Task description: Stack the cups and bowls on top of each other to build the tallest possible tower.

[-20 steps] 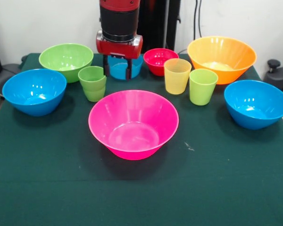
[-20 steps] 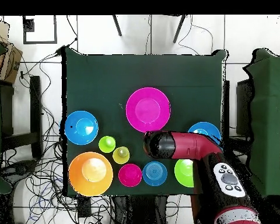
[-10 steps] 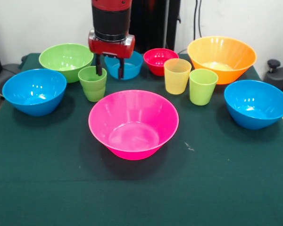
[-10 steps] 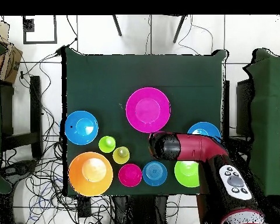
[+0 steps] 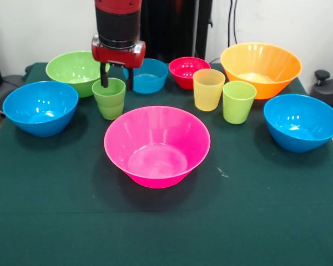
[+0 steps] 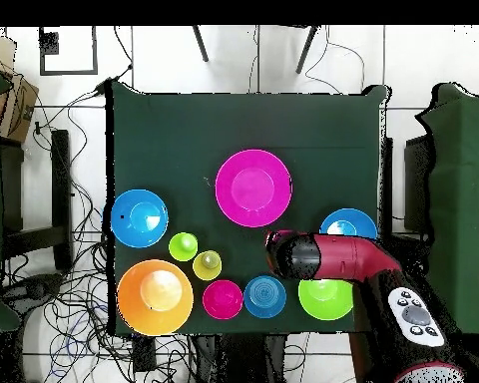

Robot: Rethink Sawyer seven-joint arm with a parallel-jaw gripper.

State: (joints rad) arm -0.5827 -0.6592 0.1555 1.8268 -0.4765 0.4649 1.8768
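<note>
**Cups and bowls: nothing stacked into a tower yet, gripper over the nested green cups**

Cups and bowls sit spread over the green table (image 5: pixel 44 221), apart from one another. Left to right in the front view: a blue bowl (image 5: pixel 40 107), then a green bowl (image 5: pixel 76 71) behind it. Next, the nested green cups (image 5: pixel 110 98), two at least, one inside the other. The gripper (image 5: pixel 116 83) hangs right above their rim, released, one finger (image 5: pixel 104 79) just inside the left wall and the other just behind the right of the rim. Behind it, a small blue bowl (image 5: pixel 148 75). The pink bowl (image 5: pixel 156 145) sits nearest the camera, centre, empty. Then a small red bowl (image 5: pixel 187 71), a yellow cup (image 5: pixel 208 88), a lime cup (image 5: pixel 238 101), the orange bowl (image 5: pixel 261 67), and another blue bowl (image 5: pixel 301 122).

Risks, as I judge them:
- Fingers straddle the rim off-centre; closing may tip the nested cups, or knock them toward the green bowl.
- Lifting may bring up only the top cup, or drag the lower one partway and drop it.
- Thin tapered walls could squeeze and slip.
</note>
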